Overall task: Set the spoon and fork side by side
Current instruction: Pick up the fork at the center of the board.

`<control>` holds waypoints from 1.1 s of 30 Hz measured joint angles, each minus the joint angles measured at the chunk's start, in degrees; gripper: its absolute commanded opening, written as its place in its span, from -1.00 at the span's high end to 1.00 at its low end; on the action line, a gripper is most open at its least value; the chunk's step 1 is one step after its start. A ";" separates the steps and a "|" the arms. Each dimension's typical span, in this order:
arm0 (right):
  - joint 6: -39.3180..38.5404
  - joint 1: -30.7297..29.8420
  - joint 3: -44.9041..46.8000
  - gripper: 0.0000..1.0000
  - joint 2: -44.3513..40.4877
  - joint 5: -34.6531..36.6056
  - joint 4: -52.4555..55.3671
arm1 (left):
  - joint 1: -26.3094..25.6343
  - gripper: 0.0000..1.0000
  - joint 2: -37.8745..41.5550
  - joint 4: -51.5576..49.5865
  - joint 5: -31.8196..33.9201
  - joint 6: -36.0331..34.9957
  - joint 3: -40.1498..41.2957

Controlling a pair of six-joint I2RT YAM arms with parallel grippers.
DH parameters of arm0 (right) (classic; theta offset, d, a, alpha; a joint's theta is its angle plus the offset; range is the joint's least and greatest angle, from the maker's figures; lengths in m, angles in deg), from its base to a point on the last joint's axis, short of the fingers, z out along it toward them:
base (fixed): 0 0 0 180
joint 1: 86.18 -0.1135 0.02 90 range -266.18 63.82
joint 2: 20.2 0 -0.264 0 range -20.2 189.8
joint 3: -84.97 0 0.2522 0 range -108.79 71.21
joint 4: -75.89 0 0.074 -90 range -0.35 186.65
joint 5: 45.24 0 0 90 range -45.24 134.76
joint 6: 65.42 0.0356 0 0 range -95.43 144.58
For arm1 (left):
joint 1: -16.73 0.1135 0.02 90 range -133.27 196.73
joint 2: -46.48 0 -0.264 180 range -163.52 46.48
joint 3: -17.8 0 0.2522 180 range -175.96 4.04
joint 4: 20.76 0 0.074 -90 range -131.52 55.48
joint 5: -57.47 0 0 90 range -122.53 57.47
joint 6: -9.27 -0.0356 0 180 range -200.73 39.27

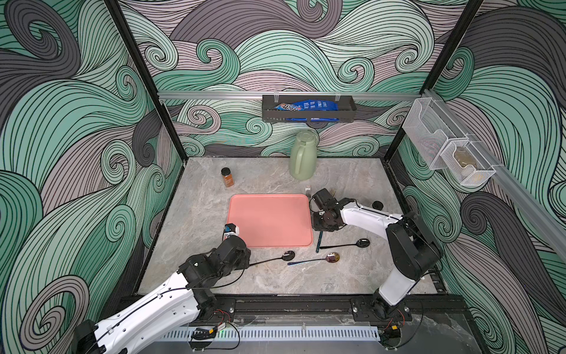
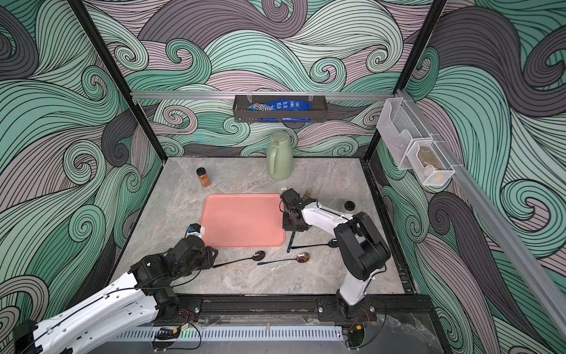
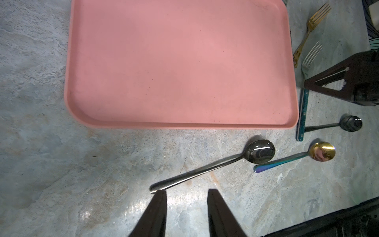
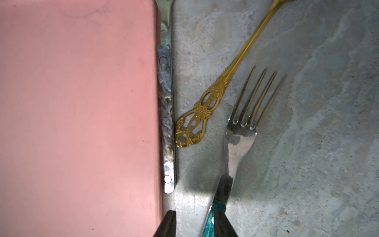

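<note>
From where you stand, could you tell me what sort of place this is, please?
Probably a robot test cell dressed as a kitchen: wave-print walls box in a marble-look tabletop, and cutlery lies beside a pink tray.

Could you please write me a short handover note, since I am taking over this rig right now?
Left pincer: open and empty, hovering above the handle end of the dark spoon. The spoon lies on the table, off the pink tray.
Right pincer: open, straddling the handle of the teal-handled fork. The fork lies flat on the table beside a gold fork.
Done: nothing paired; no spoon lies alongside a fork.
Left: bring one spoon and one fork together, parallel and close.
</note>
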State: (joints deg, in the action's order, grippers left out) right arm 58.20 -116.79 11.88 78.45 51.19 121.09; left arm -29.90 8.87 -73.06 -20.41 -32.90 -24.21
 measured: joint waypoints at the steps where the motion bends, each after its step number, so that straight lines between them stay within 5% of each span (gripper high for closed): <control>1: 0.11 -0.02 0.37 0.27 0.00 0.15 0.07 | 0.00 0.26 0.09 -0.02 -0.02 0.02 0.00; 9: 1.18 -0.02 3.28 0.21 0.00 1.18 0.17 | 0.00 0.26 0.72 -0.09 -0.13 0.02 0.00; 17: 1.92 -0.02 3.34 0.64 0.02 1.11 -0.61 | 0.00 0.26 0.72 -0.20 -0.13 0.17 0.00; 33: 1.73 1.03 3.13 0.83 -0.04 0.55 -0.90 | 0.00 0.26 1.49 -0.59 -0.13 0.28 0.00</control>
State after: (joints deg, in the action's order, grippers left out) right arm 59.93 -115.76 15.00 78.41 51.74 120.19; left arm -29.90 10.36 -73.65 -20.54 -32.61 -24.21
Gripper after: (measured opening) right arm 0.149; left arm 0.369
